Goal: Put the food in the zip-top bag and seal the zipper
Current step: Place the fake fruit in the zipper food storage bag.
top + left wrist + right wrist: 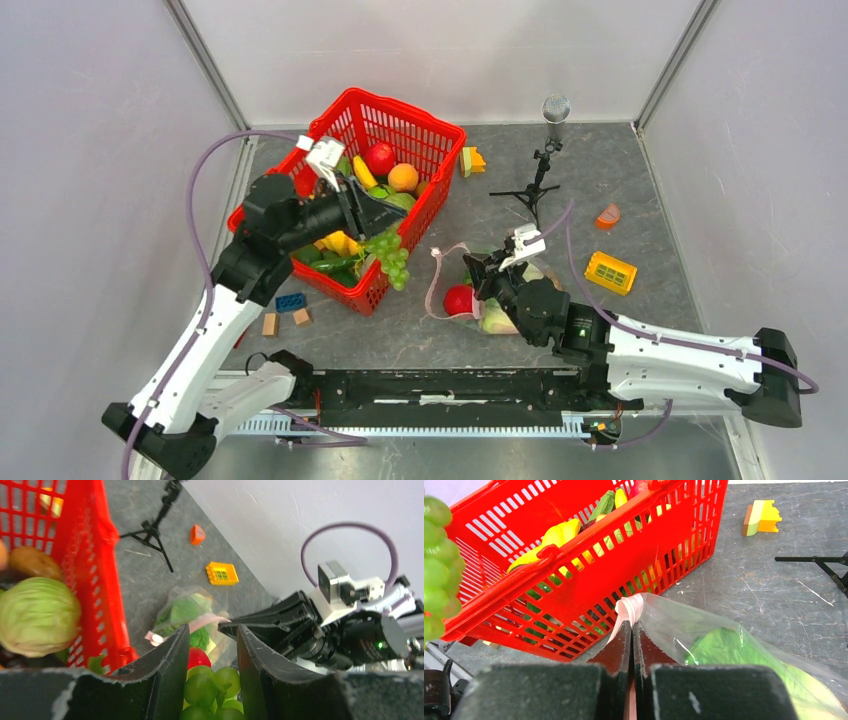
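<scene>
Far left on the table: a small blue block [291,301] and two wooden ones, no part of the job. Next, the red mesh basket [365,292], heaped with toy produce. Over its near right corner, the left gripper [212,626], jaws part-way apart and clamped around a bunch of green grapes [394,258], most of the bunch dangling below the fingers, just outside the basket rim. Near the basket on its right, lying on the table, the zip-top bag [684,630], already holding a round red fruit [459,300] and leafy lettuce [724,650]. At the bag's mouth edge, the right gripper [631,625], jaws fully together, pinching the pale pink zipper [630,607]. Further right: a small black tripod [537,185] and a yellow block [611,271]. Likely step in hand: carrying the grapes across into the bag. To do it well: keep the right pinch firm and raise the strip to gape the mouth toward the basket; move the grapes slowly to limit swinging; feed the dangling end past the pink edge first, then release. Risk: grapes landing on top of closed plastic. Sealing not yet begun.
</scene>
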Available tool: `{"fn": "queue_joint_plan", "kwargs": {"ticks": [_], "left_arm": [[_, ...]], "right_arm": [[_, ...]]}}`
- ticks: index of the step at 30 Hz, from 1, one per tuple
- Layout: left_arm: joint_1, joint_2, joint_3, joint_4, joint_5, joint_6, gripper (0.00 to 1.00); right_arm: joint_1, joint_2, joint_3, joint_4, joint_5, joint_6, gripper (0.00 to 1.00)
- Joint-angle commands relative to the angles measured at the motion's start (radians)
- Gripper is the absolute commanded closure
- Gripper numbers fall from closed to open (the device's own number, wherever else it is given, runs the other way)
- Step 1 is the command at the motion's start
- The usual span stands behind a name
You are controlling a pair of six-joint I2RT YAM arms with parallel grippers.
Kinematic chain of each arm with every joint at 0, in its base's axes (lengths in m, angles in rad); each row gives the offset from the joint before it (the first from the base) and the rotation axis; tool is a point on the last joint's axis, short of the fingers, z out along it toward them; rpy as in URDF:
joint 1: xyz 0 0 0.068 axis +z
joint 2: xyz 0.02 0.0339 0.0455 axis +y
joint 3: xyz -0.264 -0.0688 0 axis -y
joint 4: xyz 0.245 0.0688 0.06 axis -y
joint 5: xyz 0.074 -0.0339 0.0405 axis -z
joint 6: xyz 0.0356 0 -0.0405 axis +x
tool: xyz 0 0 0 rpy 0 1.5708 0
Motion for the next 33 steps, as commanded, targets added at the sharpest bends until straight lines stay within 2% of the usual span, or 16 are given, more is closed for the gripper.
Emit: {"fn": "queue_joint_plan", "kwargs": {"ticks": [1, 8, 14, 21, 30, 33], "left_arm": [[-0.134, 0.031, 0.064, -0.005, -0.098, 0.132, 0.98], [-0.255, 0.056, 0.04, 0.027, -0.22, 0.132, 0.98], [-0.285, 0.021, -0.072, 0.171, -0.337, 0.026, 0.98], [-0.294, -0.022, -0.097, 0.171, -0.423, 0.03, 0.98], [-0.295, -0.025, -0.092, 0.163, -0.405, 0.037, 0.98], [-0.304, -0.014, -0.146, 0.296, -0.368, -0.08, 0.98]], "right_arm": [[-0.008, -0.037, -0.008, 0.052, 0.002, 0.016, 0.98], [-0.016, -0.077, -0.02, 0.044, 0.001, 0.056, 0.98], [-0.018, -0.081, -0.029, 0.097, -0.025, 0.082, 0.98], [-0.021, 0.016, -0.011, 0.059, -0.056, 0.069, 0.98], [-0.038, 0.025, -0.017, 0.065, -0.092, 0.088, 0.97], [-0.044, -0.012, -0.017, 0.075, -0.086, 0.09, 0.97]]}}
